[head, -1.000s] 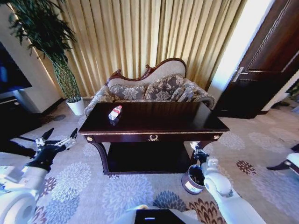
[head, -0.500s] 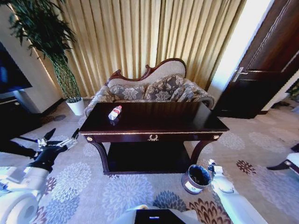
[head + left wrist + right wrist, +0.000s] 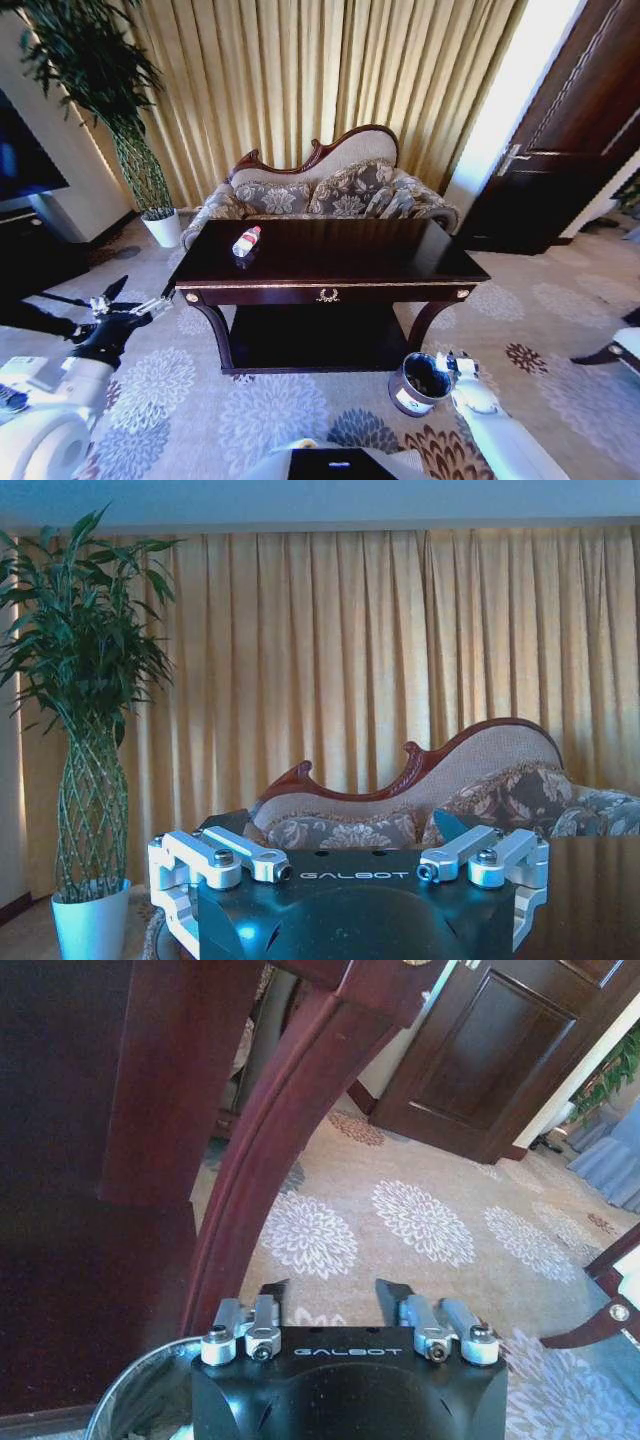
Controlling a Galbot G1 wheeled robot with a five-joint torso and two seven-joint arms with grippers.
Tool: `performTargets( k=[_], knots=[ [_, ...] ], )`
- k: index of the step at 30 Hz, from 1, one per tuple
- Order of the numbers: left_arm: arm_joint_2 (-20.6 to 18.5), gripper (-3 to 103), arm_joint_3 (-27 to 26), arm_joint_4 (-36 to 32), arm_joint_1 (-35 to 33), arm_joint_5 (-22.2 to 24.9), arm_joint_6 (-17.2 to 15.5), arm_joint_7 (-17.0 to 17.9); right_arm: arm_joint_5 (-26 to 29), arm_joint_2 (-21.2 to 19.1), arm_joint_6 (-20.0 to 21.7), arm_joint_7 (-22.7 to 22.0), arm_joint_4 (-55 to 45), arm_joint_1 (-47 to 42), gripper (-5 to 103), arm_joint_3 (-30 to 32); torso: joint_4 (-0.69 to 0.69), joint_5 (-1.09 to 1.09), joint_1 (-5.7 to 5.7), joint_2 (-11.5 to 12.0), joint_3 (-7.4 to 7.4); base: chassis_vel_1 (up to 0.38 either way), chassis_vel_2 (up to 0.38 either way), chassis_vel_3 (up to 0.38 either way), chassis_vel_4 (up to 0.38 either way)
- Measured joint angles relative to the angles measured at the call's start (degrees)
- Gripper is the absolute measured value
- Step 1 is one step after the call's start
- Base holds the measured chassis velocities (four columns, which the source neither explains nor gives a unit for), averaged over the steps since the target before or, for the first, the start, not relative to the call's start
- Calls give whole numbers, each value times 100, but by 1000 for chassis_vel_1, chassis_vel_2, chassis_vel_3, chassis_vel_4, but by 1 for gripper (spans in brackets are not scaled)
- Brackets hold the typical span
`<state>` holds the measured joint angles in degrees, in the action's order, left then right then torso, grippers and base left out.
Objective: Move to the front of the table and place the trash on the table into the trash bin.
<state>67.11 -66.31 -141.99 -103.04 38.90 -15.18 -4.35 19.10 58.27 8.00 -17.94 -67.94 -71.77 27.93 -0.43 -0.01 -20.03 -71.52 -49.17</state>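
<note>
Jaws spread and empty, the right gripper [image 3: 325,1295] hangs low beside the trash bin [image 3: 420,383] at the table's near right leg, having sunk from above the rim a second ago to just right of it, which suggests a drop into the bin is finished. The left gripper [image 3: 122,300], fingers also parted and holding nothing, has edged a little nearer the table's [image 3: 400,262] near left corner, its forearm stretched forward from the robot's left shoulder well above tabletop height. The bottle [image 3: 246,241], red-capped, lies on its side on the far left of the glossy top, well apart from both grippers, so trash remains to be cleared. The sofa [image 3: 330,190] stands behind the table.
</note>
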Motion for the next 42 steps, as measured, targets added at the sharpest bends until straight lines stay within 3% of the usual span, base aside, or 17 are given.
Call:
performTargets(
  k=[2, 6, 8, 12, 23, 27, 30, 35, 41, 42],
  knots=[
    [-4, 100, -7, 1, 3, 2, 0, 0, 0, 4, -2, -1, -12, 0, 52, -1, 0, 0, 0, 0, 0, 0, 0, 0, 0],
    [10, 100, -11, 27, -1, 6, 5, -1, 9, 20, -3, -3, -57, -17, 74, -1, 0, 0, 0, 0, 0, 0, 0, 0, 0],
    [15, 100, -11, 32, -2, 6, 6, -3, 12, 22, -3, -3, -62, -22, 74, 0, 0, 0, 0, 0, 0, 0, 0, 0, 0],
    [23, 100, -11, 43, -4, 9, 16, -10, 23, 35, -3, -5, -75, -39, 95, 18, -1, 0, 0, 0, 0, 0, 0, 0, 0],
    [26, 100, -20, 23, 34, 25, 17, -9, 226, 11, -3, 137, -399, -163, 100, 99, 0, 1, 0, 0, 0, 0, 0, 0, 0],
    [57, 100, 10, 22, 50, 27, 17, -9, 668, -31, -2, 379, -1234, -381, 100, 294, 0, 1, 0, 0, 0, 0, 0, 0, 0],
    [50, 100, 12, 0, 65, 48, 17, -5, 1161, -52, 25, 528, -3099, -854, 100, 724, 2, -2, 0, 0, 0, 0, 0, 0, 0],
    [19, 100, -60, -7, 63, 121, 18, 2, 1296, -11, 275, 525, -4501, -1354, 100, 1029, 0, -2, 0, -1, 0, 0, 0, 0, 0],
    [22, 100, -83, -8, 59, 146, 57, 11, 1288, 65, 404, 484, -5474, -1735, 100, 1148, -2, -1, 1, -1, 1, 0, 0, 0, 0],
    [38, 100, -81, -9, 58, 149, 112, 46, 1271, 112, 521, 325, -5965, -1810, 100, 1109, -2, -1, 1, -2, 1, 0, 0, 0, 0]
  ],
)
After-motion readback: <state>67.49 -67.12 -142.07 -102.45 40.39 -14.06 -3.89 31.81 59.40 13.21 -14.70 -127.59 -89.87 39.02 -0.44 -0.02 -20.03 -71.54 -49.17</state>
